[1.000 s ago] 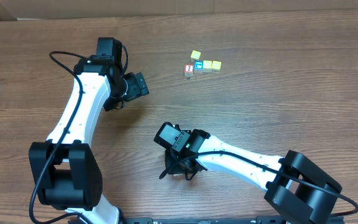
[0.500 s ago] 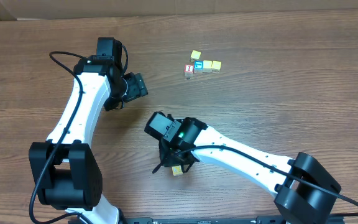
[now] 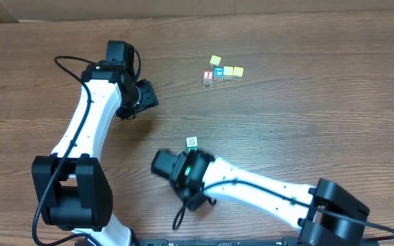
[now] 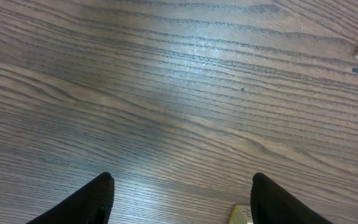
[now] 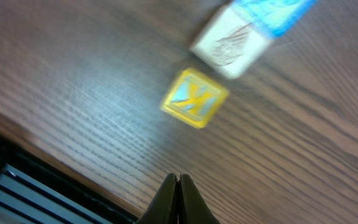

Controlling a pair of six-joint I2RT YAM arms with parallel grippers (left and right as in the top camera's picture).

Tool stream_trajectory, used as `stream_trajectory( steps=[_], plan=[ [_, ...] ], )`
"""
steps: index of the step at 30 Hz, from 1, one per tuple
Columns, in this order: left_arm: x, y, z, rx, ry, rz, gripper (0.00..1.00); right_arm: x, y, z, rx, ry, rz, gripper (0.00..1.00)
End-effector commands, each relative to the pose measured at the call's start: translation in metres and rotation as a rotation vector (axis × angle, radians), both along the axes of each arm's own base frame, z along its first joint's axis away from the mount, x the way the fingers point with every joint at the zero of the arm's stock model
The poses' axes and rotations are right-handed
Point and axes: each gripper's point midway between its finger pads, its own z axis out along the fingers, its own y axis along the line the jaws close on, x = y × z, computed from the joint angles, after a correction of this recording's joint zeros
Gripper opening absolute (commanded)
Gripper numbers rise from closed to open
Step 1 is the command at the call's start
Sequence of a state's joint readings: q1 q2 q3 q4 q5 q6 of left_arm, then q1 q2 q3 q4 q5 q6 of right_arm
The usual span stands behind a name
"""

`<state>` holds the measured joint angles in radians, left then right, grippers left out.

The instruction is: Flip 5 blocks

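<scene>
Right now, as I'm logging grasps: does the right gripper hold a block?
No, the right gripper is shut on nothing; the yellow block lies apart on the table.

Overhead looks straight down; both wrist views skim the table (image 3: 286, 123) closely.

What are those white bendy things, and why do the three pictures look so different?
They are two robot arms, the left arm and the right arm, each ending in a two-finger pincher called a gripper. One picture looks down from above the wooden table. The other two come from little cameras on the wrists, peeking past the fingers. The left gripper is open, with only bare table between its fingers. The right gripper is pinched shut and holds nothing; a yellow block lies just beyond it, rather blurry. From above, a green-faced block sits against a white-faced one by the right arm, and a cluster of five little blocks lies farther off.
</scene>
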<state>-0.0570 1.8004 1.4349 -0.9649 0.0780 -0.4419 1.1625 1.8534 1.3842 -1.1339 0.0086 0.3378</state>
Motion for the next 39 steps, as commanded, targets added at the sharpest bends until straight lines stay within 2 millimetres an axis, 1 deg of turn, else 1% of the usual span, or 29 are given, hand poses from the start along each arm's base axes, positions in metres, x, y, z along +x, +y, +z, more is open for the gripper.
stream_trajectory(
  steps=[1,4,6,12,14,17,20,23,29,35,39],
  plan=[
    [0.006,0.000,0.001,0.007,-0.013,0.000,0.64,-0.007,-0.014,-0.019,-0.053,-0.018,0.087,0.04],
    [0.006,0.000,0.001,0.007,-0.016,0.000,0.65,-0.010,-0.024,-0.033,-0.072,-0.008,0.103,0.04],
    [0.007,0.000,0.001,0.007,-0.018,0.000,0.65,-0.010,-0.027,-0.037,-0.077,-0.013,0.134,0.04],
    [0.008,0.000,0.001,0.006,-0.023,0.000,0.66,-0.007,-0.022,-0.048,-0.046,-0.038,0.259,0.04],
    [0.007,0.000,0.001,0.006,-0.019,0.000,0.67,-0.001,-0.023,-0.052,-0.052,-0.071,0.259,0.04],
    [0.006,0.000,0.001,0.007,-0.015,0.000,0.67,0.001,-0.018,-0.056,-0.025,-0.088,0.257,0.04],
    [0.006,0.000,0.001,0.006,-0.016,0.000,0.67,0.006,-0.017,-0.055,-0.026,-0.113,0.256,0.04],
    [0.006,0.000,0.001,0.007,-0.015,0.000,0.67,0.013,-0.020,-0.055,-0.048,-0.151,0.254,0.04],
    [0.006,0.000,0.001,0.007,-0.016,0.000,0.67,0.019,-0.025,-0.053,-0.080,-0.188,0.253,0.04],
    [0.006,0.000,0.001,0.007,-0.015,-0.001,0.67,0.024,-0.018,-0.053,-0.050,-0.203,0.236,0.04],
    [0.006,0.000,0.001,0.007,-0.015,0.000,0.67,0.020,-0.012,-0.054,-0.017,-0.181,0.223,0.04]
  ],
)
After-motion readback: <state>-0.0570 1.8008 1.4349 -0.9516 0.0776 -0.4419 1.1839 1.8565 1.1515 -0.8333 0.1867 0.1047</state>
